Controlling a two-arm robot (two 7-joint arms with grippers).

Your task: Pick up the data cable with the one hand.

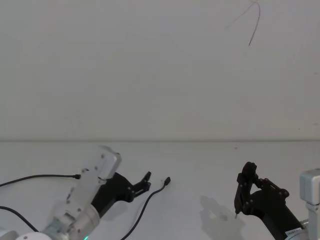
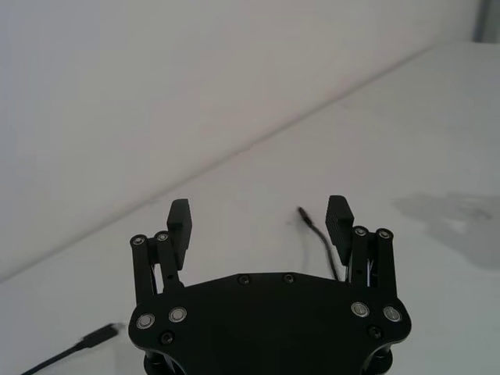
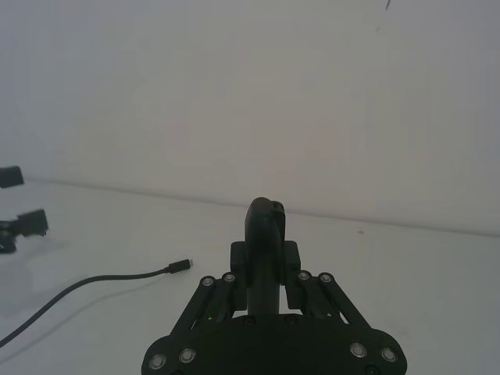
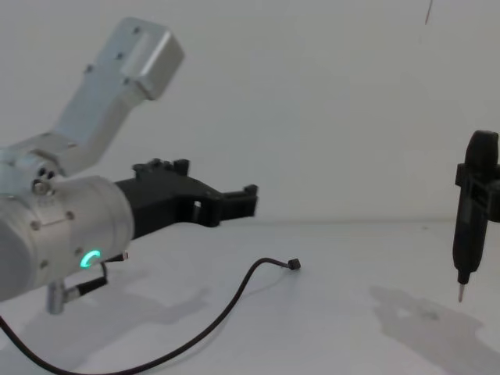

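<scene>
Plainly, the left gripper (image 1: 146, 182) hung low above the white desk (image 1: 210, 160) with its fingers (image 2: 179, 223) spread wide apart and holding nothing. The data cable (image 1: 166, 182) lay flat on the desk, its plug just at 3 o'clock of the fingertips and apart from them, its cord trailing toward 7 o'clock. Well apart at 3 o'clock, the right gripper (image 3: 266, 256) had its fingers clamped on an upright black pen-shaped tool (image 4: 467, 250), tip down. A second black cord (image 1: 40, 176) lay at 9 o'clock.
</scene>
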